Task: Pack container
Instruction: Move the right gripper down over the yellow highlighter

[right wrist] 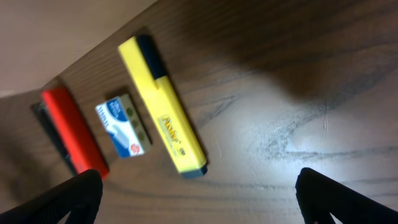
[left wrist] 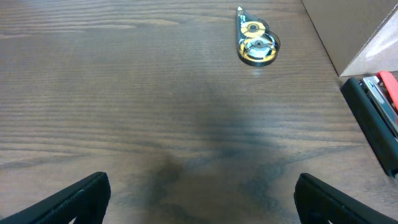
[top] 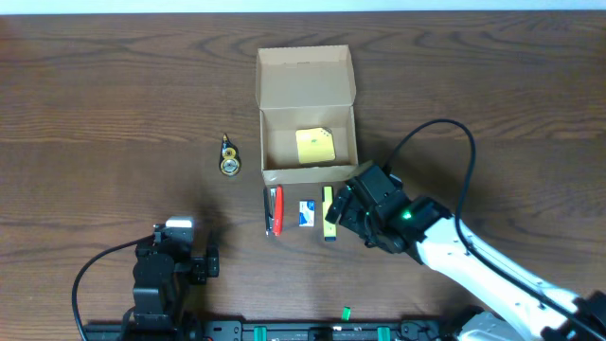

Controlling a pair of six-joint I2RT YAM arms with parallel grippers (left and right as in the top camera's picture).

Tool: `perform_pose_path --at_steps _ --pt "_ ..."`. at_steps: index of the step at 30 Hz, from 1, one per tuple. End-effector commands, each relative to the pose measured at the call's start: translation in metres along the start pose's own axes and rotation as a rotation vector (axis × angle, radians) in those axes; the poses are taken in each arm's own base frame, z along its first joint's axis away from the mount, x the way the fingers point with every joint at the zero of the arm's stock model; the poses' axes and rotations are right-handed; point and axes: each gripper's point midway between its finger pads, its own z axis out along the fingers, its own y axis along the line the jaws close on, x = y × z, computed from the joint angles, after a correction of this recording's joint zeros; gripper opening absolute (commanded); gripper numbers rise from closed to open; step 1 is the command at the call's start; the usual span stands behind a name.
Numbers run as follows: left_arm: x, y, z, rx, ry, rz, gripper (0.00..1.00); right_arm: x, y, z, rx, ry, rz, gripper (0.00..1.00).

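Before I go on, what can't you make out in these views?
- Right fingers: all but the tips cut off by right wrist view's bottom edge; the wrist covers them overhead.
- Stapler: cut off by left wrist view's right edge.
- Blue-white packet: print blurred in right wrist view, too small overhead.

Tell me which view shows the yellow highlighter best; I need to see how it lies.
The right wrist view: the highlighter lies whole and large mid-frame, flat on the table. Overhead shows it tiny and partly covered by the right gripper. The left wrist view misses it.
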Motion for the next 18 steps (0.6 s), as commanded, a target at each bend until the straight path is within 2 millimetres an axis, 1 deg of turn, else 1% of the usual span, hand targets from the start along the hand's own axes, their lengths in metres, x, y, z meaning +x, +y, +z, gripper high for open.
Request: perform_pose_path --at_steps 1,3,8,10,18 --pt "0.004 0.003 0.002 -0.021 0.009 0.016 0.95 0.001 -0.009 0.015 0.056 -0.004 0.035 0.99" --pt "0.004 0.003 0.002 -0.021 0.009 0.016 0.95 0.002 -0.011 0.021 0.072 0.002 0.056 0.99" --pt "0.004 0.003 0.002 -0.021 0.009 0.016 0.95 0.000 -0.005 0.037 0.061 0.010 0.064 0.99" --pt "0.004 0.003 0.002 -0.021 0.009 0.016 0.95 0.001 -0.006 0.041 0.069 0.014 0.087 0.99" --pt "0.004 0.003 0.002 -0.021 0.009 0.016 0.95 -0.003 0.004 0.046 0.031 0.004 0.099 0.99"
